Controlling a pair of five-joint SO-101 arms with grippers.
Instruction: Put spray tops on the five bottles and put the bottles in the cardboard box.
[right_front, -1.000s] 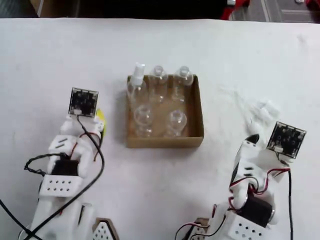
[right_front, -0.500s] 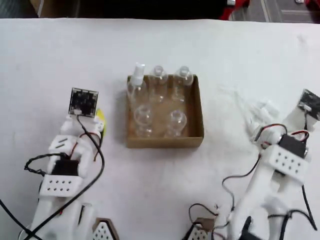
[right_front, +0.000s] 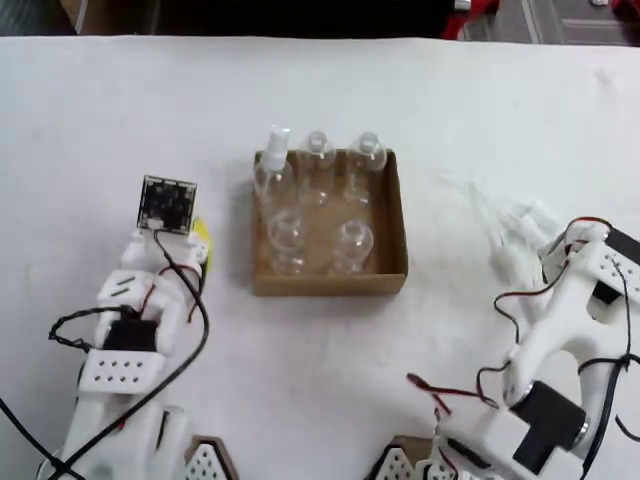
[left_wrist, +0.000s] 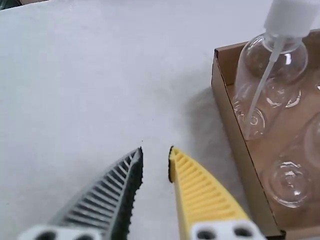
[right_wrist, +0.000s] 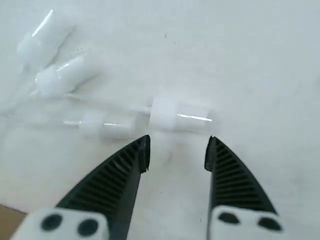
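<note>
Holding five clear bottles (right_front: 317, 170) upright in the cardboard box (right_front: 330, 284), three along the far wall and two in the near row. Carrying a white spray top (right_front: 276, 137) on the far-left bottle (right_front: 273, 175), with its thin tube running down inside the clear body, and leaving the other four necks bare. Hanging the left gripper (left_wrist: 156, 155) low over the white table (right_front: 120, 110), just beside the box's left wall and near the capped bottle. Keeping its grey and yellow fingers (left_wrist: 197, 190) parted by a narrow gap and gripping nothing. Poising the right gripper (right_wrist: 177, 145) over the loose spray tops (right_front: 520, 225), lying on the table to the right of the box and well apart from it. Spreading its black fingers (right_wrist: 117, 175) wide, with the nearest top (right_wrist: 180, 116) lying crosswise just beyond the tips and touching neither one. Lying close by in a loose cluster, three more tops (right_wrist: 65, 75) with their clear tubes crossing one another on the cloth.
</note>
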